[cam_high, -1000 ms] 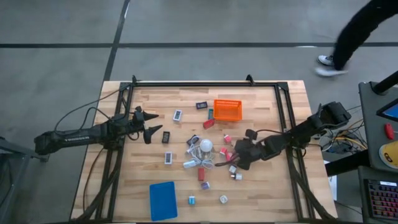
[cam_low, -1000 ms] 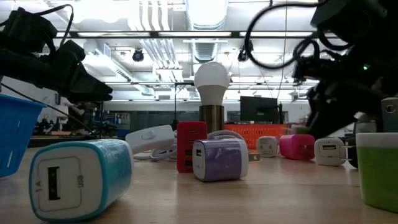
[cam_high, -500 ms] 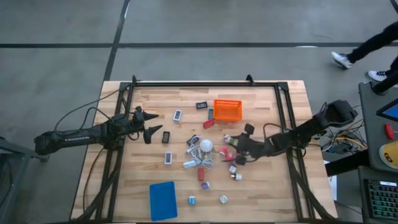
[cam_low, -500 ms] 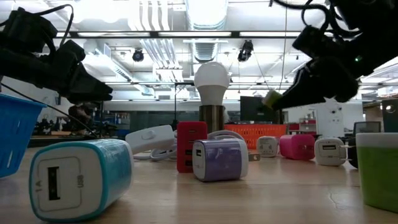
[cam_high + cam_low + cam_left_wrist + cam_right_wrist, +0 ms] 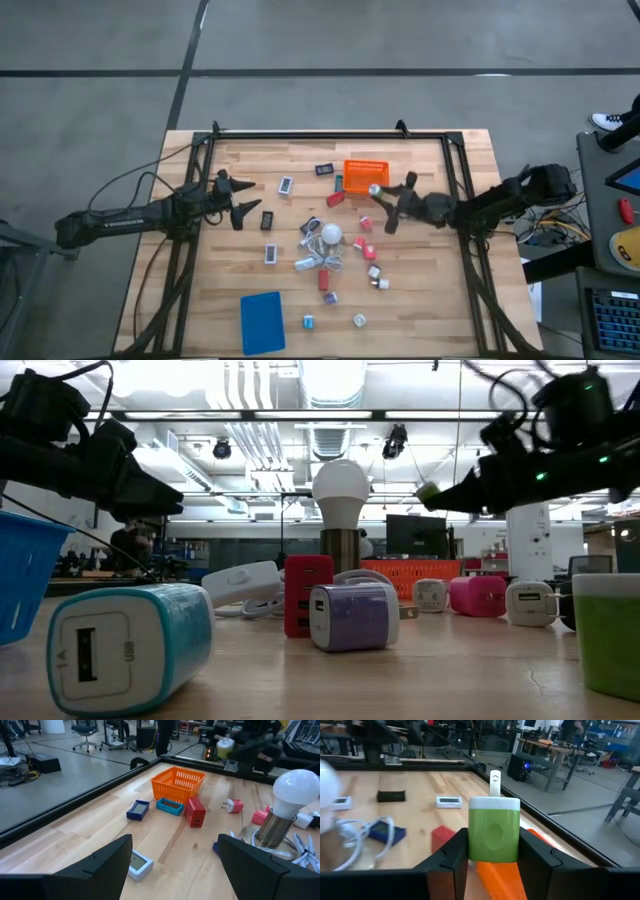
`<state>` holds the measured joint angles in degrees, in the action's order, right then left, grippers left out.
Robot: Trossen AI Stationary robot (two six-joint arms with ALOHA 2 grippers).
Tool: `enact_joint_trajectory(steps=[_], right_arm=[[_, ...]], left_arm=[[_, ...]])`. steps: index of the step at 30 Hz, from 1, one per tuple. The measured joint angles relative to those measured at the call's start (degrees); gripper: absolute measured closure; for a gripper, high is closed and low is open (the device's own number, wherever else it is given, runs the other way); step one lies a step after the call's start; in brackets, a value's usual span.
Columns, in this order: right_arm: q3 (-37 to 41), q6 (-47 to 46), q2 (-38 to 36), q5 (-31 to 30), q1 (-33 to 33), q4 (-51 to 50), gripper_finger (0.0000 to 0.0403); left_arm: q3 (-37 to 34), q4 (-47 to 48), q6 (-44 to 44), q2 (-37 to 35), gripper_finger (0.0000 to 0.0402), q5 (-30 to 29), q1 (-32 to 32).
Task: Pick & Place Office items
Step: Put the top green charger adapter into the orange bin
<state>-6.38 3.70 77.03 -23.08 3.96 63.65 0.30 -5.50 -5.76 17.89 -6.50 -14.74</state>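
Over from the middle clutter, the right gripper [image 5: 379,192] has swung to the orange mesh basket's [image 5: 364,175] edge, fingers [image 5: 451,854] clamped on a green-and-white charger plug [image 5: 494,828], prong poking out past the fingertips, basket just beneath them. Well apart, the left gripper [image 5: 244,208] hangs with its fingers [image 5: 102,865] spread wide, grasping nothing, a small dark label piece [image 5: 267,219] just ahead.

Bare table [image 5: 420,300] lies right of the clutter around the bulb [image 5: 330,235].
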Motion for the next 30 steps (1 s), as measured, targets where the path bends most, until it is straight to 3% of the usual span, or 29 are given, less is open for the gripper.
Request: enact_joint_trajectory(steps=[7,12,23,26,30], right_arm=[[-4.4,-1.0,2.1,9.8,11.4,-4.6,0.0281],[-11.8,-1.6,3.7,12.8,15.6,-20.2,0.0281],[-32.5,-0.3,4.5,13.3,17.4,-60.2,0.0281],[-35.7,0.2,4.5,14.1,18.3,-65.5,0.0281],[-36.8,0.3,4.9,21.6,21.5,-68.0,0.0281]], left_arm=[[0.0,-0.1,0.0,0.0,0.0101,0.0,0.0],[0.0,-0.1,0.4,0.0,0.0101,0.0,0.0],[0.0,0.0,1.5,0.4,0.0101,0.0,0.0],[0.0,0.0,1.9,0.4,0.0101,0.0,0.0],[0.0,0.0,1.9,0.4,0.0101,0.0,0.0]])
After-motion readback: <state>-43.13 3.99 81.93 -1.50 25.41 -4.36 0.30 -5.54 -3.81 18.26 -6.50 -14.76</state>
